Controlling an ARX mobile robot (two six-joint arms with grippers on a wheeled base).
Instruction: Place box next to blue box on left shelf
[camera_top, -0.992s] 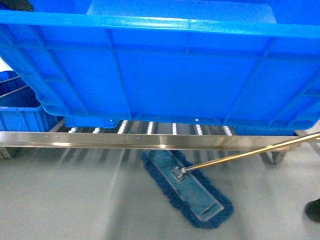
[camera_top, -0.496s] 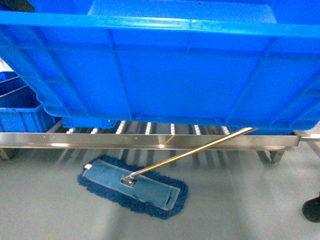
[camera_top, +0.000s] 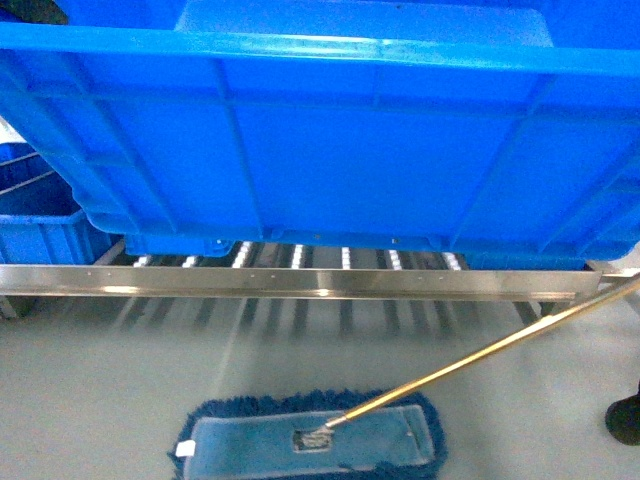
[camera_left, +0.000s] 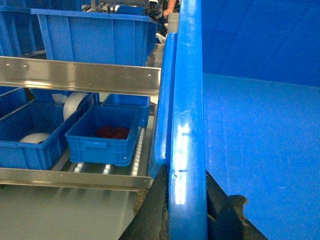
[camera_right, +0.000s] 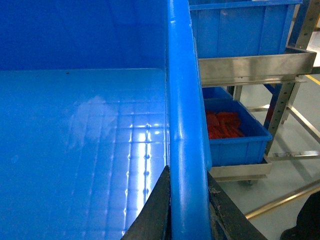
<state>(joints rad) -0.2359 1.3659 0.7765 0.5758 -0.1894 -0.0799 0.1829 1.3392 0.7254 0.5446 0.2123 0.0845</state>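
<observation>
**Blue crate held at the lip of the roller rack**

The box (camera_top: 330, 130) fills the upper two thirds of the head view, its ribbed long wall facing the camera and its bottom edge hanging just above the roller tracks of the left shelf (camera_top: 300, 282). The shelf's flat steel front lip runs straight across from 9 o'clock to 3 o'clock below the crate, and small white wheels show in the gap between the two. I cannot tell whether the crate's base touches the rollers. No brand, label or lettering can be read on the crate or on the steel.

At 9 o'clock, partly behind the crate's left corner, sits a smaller blue bin (camera_top: 35, 225) on the same rack.

On the grey floor at 6 o'clock lies a blue dust mop (camera_top: 310, 445), its brass-coloured handle (camera_top: 480, 360) slanting up towards 3 o'clock. A dark shoe (camera_top: 625, 418) shows at the edge near 4 o'clock.

In the left wrist view the left gripper (camera_left: 186, 210) is clamped over the crate's thick rim, one dark finger on each side of it. Beyond, at 9 o'clock, a small blue bin with red contents (camera_left: 102, 135) rests on the rollers.

In the right wrist view the right gripper (camera_right: 187, 210) grips the opposite rim the same way. At 3 o'clock a bin of orange-red pieces (camera_right: 232, 130) sits on a lower level.
</observation>
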